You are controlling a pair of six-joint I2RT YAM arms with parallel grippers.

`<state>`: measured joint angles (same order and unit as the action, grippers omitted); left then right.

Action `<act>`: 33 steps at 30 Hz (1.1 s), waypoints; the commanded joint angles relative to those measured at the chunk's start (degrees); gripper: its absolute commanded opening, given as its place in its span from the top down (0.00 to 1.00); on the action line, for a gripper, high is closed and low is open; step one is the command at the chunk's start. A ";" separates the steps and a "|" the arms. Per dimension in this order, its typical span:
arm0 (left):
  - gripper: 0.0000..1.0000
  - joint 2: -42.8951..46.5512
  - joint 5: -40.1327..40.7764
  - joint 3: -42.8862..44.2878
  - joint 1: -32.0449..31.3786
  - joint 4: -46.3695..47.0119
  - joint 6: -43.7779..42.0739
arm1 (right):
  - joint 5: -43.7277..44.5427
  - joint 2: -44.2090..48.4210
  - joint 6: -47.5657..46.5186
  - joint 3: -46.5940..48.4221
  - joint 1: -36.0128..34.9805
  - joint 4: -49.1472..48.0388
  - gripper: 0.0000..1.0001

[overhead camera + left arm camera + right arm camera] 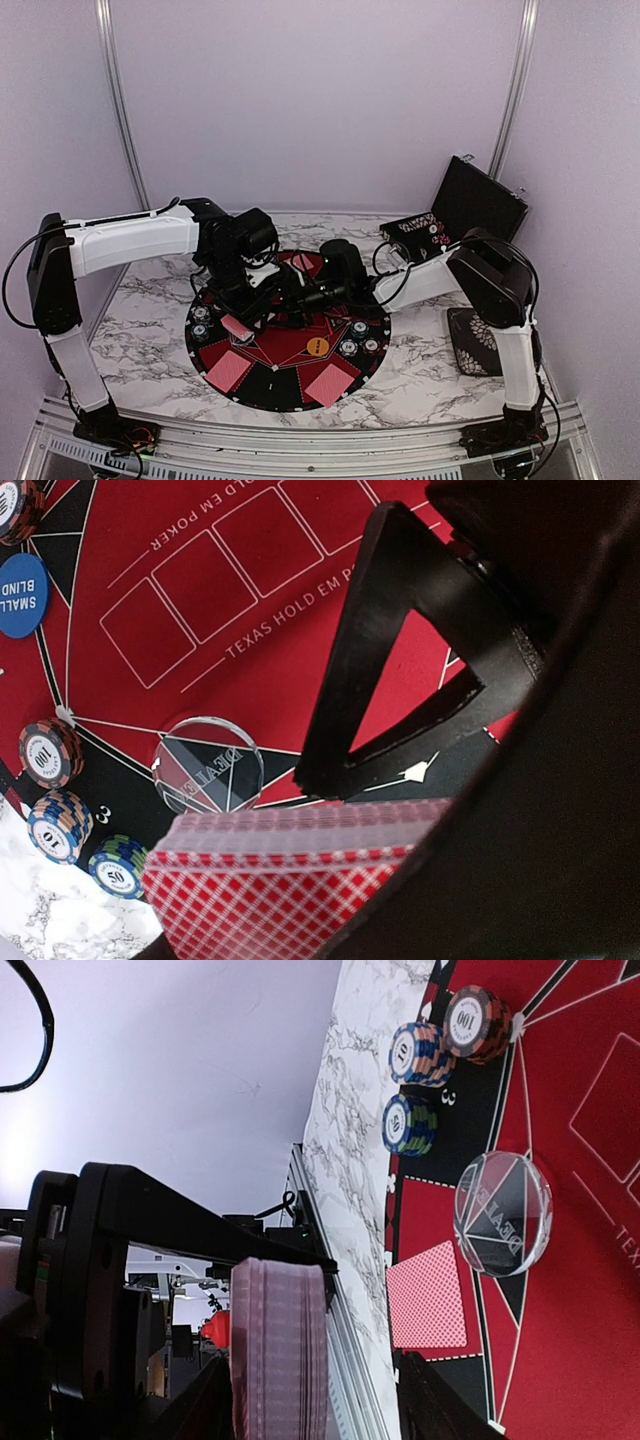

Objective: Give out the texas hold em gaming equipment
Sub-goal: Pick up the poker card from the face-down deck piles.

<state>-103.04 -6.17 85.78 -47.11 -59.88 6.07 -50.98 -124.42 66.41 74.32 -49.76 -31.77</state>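
Deck of cards (270,880) clamped in left hand (240,318), right hand (300,296) state unclear, above poker mat (290,350).

Left tool (243,322) clamped, right tool (297,297) beside it, arms converging

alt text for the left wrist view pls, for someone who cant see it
A deck of red-backed playing cards fills the lower foreground, close to the camera, with a black gripper finger above it. Behind lies a red Texas Hold'em poker mat with a clear dealer button, four chip stacks at its left edge and a blue small blind disc.
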 commanded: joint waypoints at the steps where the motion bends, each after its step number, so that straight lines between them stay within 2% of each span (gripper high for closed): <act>1: 0.54 2.45 -0.50 1.82 -0.24 -1.72 -0.71 | 1.69 -0.47 -0.92 -0.10 0.54 -0.23 0.47; 11: 0.54 2.30 -0.36 2.29 -0.26 -1.73 -0.88 | 3.28 1.14 -3.08 -2.24 2.06 2.11 0.50; 33: 0.54 2.05 0.09 1.85 -0.26 -1.72 -0.83 | 4.00 5.41 -3.79 -3.61 2.28 2.24 0.51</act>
<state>-103.04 -6.02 85.80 -47.16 -60.71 5.91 -47.81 -121.78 63.79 71.26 -47.92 -30.92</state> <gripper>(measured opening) 0.663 0.494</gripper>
